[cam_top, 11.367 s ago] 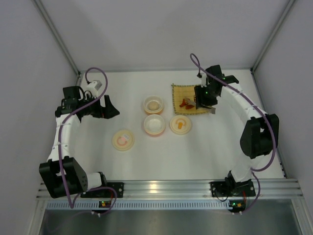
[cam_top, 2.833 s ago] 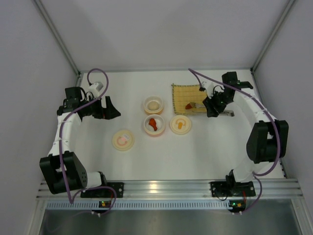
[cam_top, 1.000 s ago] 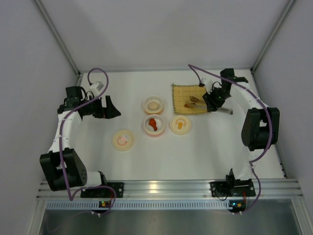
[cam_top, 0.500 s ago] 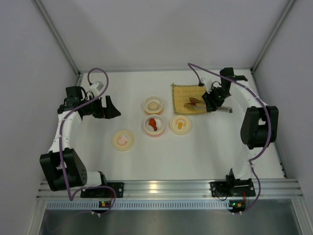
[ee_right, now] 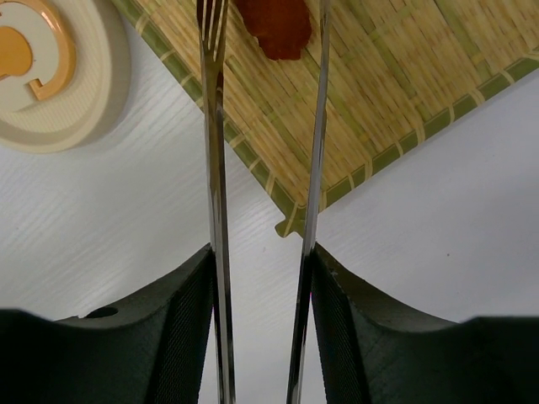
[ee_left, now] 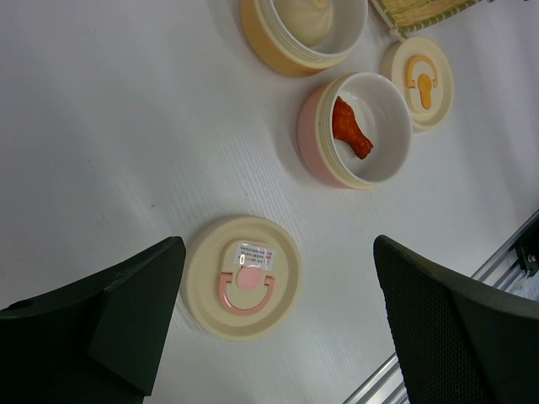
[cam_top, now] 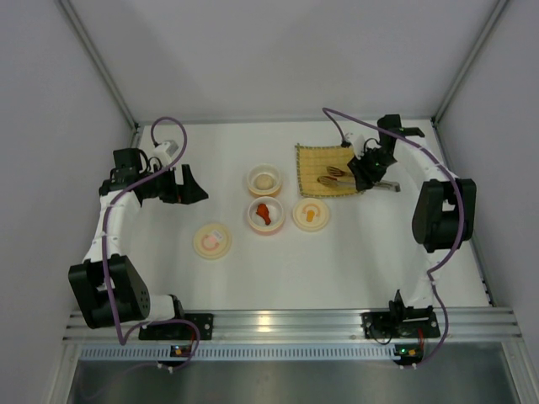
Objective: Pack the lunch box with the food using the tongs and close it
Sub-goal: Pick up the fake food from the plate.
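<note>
2-armed slim silver tongs (ee_right: pixel 217 210)

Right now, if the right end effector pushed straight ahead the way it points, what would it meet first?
Probably the red sausage piece on the woven mat, between the tips of the tongs.

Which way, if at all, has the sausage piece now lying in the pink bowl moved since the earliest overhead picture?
Yes. The sausage piece has moved left and nearer the arm bases. It has gone off the yellow mat, which has stayed put, and into the pink bowl.
</note>
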You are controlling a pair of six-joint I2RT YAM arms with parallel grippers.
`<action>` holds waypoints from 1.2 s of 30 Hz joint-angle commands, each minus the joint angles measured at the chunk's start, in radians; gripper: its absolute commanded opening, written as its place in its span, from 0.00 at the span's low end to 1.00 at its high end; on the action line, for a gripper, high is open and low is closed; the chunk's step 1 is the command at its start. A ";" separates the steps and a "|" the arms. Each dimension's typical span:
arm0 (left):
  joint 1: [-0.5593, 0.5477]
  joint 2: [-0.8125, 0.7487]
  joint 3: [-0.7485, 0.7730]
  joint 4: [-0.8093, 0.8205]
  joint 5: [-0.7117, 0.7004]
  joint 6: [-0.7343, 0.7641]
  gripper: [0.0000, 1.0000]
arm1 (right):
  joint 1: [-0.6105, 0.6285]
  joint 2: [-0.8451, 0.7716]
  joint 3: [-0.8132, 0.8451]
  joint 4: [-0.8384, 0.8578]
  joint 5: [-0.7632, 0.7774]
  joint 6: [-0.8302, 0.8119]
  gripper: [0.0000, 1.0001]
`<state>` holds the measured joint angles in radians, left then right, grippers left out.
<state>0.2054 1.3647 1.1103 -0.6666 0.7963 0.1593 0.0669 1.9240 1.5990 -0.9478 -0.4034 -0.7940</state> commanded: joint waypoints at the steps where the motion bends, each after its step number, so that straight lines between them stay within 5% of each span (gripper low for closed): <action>1: 0.006 -0.010 0.023 0.028 0.027 0.009 0.98 | -0.016 -0.003 0.045 -0.022 -0.005 -0.030 0.45; 14: 0.006 -0.015 0.023 0.030 0.027 0.003 0.98 | -0.016 -0.062 0.036 -0.074 -0.078 -0.019 0.22; 36: 0.006 -0.015 0.025 0.047 0.034 -0.015 0.99 | -0.001 -0.212 -0.031 -0.023 -0.118 0.142 0.20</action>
<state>0.2054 1.3647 1.1103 -0.6655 0.7963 0.1497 0.0673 1.7958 1.5742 -0.9882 -0.4728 -0.7002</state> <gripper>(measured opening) 0.984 0.305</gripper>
